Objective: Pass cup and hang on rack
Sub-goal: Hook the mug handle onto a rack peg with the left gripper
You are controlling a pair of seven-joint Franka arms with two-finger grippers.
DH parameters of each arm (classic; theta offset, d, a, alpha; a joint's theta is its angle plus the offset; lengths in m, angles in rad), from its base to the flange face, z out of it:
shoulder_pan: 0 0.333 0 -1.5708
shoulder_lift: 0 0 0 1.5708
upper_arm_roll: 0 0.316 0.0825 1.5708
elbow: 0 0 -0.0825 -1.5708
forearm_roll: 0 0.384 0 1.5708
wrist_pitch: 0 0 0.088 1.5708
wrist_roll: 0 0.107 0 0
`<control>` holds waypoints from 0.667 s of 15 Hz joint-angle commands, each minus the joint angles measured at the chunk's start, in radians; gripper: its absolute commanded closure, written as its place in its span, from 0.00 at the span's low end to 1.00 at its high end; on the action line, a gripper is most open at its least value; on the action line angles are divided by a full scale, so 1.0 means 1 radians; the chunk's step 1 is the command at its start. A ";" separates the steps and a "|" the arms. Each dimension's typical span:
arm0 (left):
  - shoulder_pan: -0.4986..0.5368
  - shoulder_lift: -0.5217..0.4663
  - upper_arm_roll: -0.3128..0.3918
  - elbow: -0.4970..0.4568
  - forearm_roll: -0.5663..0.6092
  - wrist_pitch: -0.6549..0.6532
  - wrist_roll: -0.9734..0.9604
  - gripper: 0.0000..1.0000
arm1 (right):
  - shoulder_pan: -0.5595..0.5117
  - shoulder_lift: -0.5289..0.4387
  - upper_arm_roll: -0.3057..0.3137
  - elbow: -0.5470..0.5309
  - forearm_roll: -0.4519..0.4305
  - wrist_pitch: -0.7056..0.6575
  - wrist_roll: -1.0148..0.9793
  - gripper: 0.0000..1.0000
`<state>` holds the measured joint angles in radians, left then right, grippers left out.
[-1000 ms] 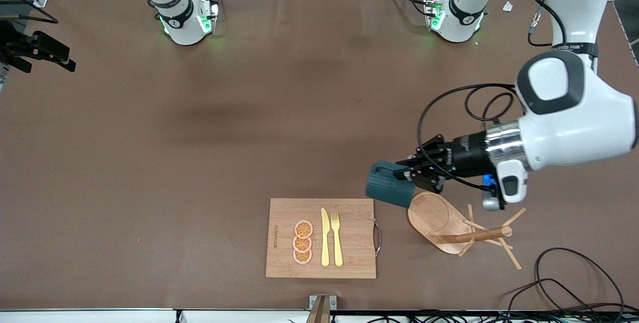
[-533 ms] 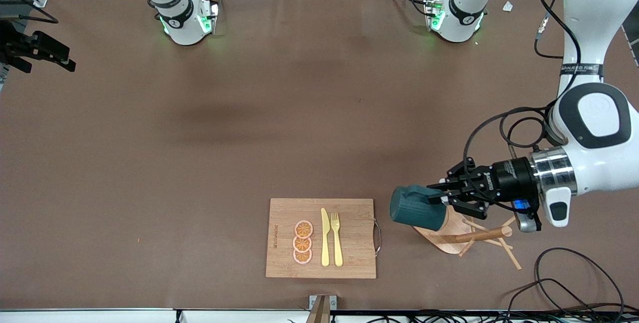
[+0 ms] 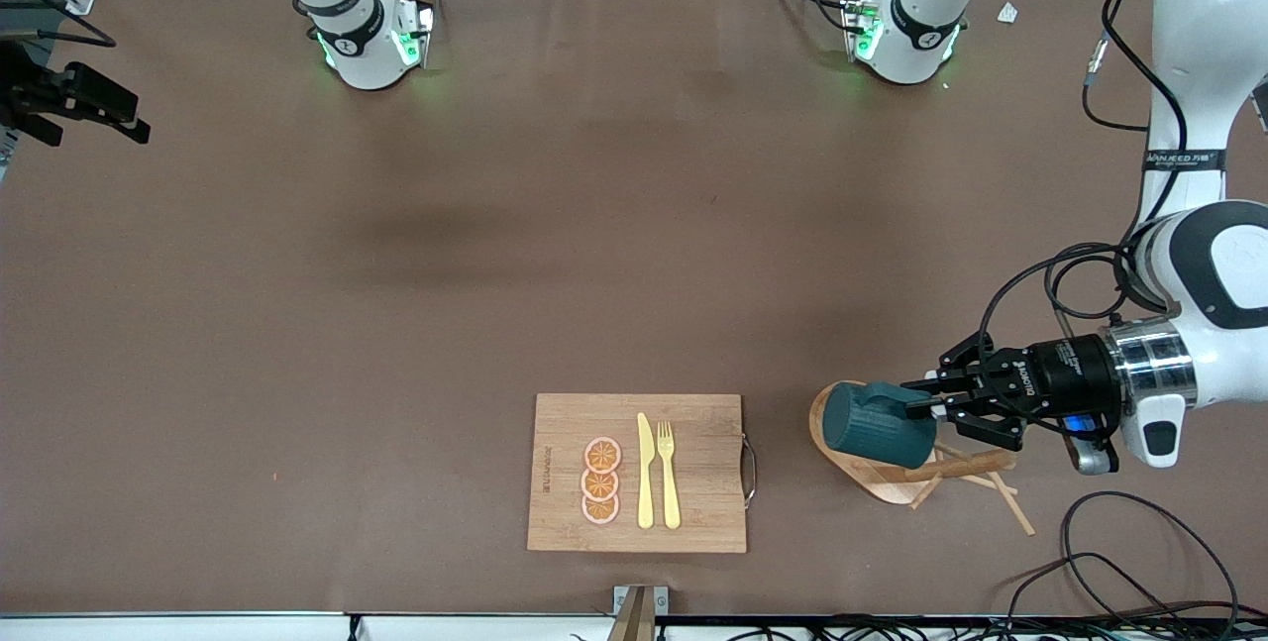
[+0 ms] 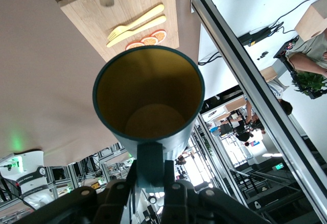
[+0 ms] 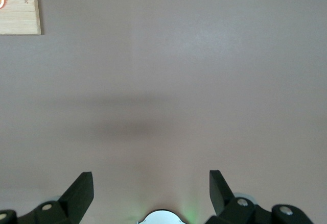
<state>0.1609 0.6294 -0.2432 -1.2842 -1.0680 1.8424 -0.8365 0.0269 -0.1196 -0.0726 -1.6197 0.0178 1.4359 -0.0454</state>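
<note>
The right gripper (image 5: pixel 150 196) waits with fingers wide apart over bare table. Toward the left arm's end, the left gripper (image 3: pixel 936 405) is clamped on the cup (image 3: pixel 877 424) by its handle — held sideways over the rack (image 3: pixel 897 482), hanging not yet done.

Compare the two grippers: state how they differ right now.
The left gripper is shut on the cup by its handle; the right gripper is open and holds nothing. The left gripper carries the cup sideways over the rack; the right gripper hangs over bare table, where its arm waits. Both are black two-finger grippers.
</note>
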 commanded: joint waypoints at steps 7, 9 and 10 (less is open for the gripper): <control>0.032 0.044 0.004 0.003 -0.021 -0.046 0.146 1.00 | 0.004 -0.020 0.004 -0.019 -0.015 0.004 -0.007 0.00; 0.054 0.050 0.004 0.003 -0.021 -0.071 0.175 1.00 | 0.004 -0.021 0.005 -0.019 -0.015 0.005 -0.007 0.00; 0.058 0.052 0.004 0.003 -0.023 -0.077 0.186 1.00 | 0.004 -0.022 0.005 -0.019 -0.015 0.005 -0.007 0.00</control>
<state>0.1979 0.6775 -0.2373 -1.2849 -1.0680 1.7974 -0.6857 0.0269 -0.1196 -0.0714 -1.6197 0.0178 1.4357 -0.0461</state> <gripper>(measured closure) 0.789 0.000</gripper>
